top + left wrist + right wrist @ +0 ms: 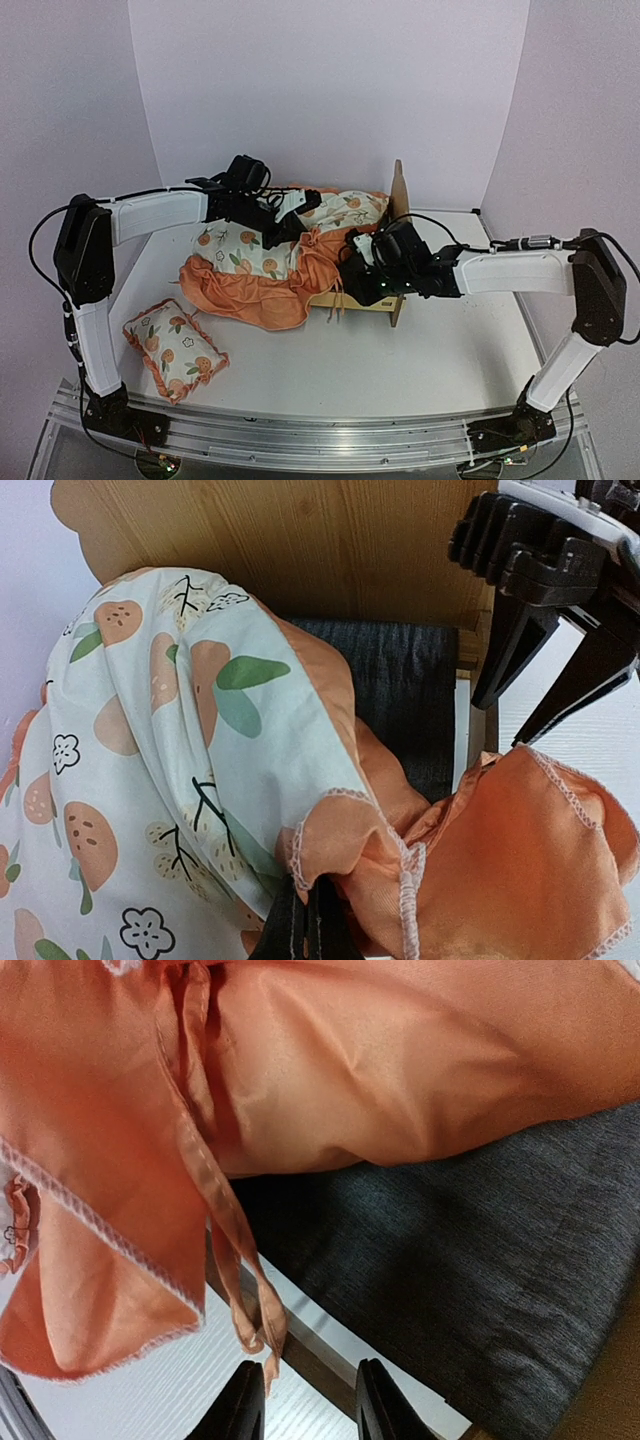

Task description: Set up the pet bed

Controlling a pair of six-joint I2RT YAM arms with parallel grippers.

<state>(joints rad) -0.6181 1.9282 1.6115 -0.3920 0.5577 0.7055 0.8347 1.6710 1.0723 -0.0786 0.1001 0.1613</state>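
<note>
The pet bed [398,192] stands mid-table with its plywood headboard [300,540] upright and its dark grey base [400,680] partly bare. The fruit-print mattress cushion [250,250] with an orange ruffle lies half over the bed's left end and spills onto the table. My left gripper [275,215] is shut on the cushion's orange ruffle [340,850], as the left wrist view [308,910] shows. My right gripper [350,265] is open and empty [308,1410], just above the bed's near side rail [310,1360], beside a hanging orange tie [235,1260]. The grey base [480,1280] lies under the orange underside [350,1060].
The small fruit-print pillow [175,350] lies on the white table at the front left. The right gripper's open black fingers [510,650] show at the top right of the left wrist view. White walls enclose the back and sides.
</note>
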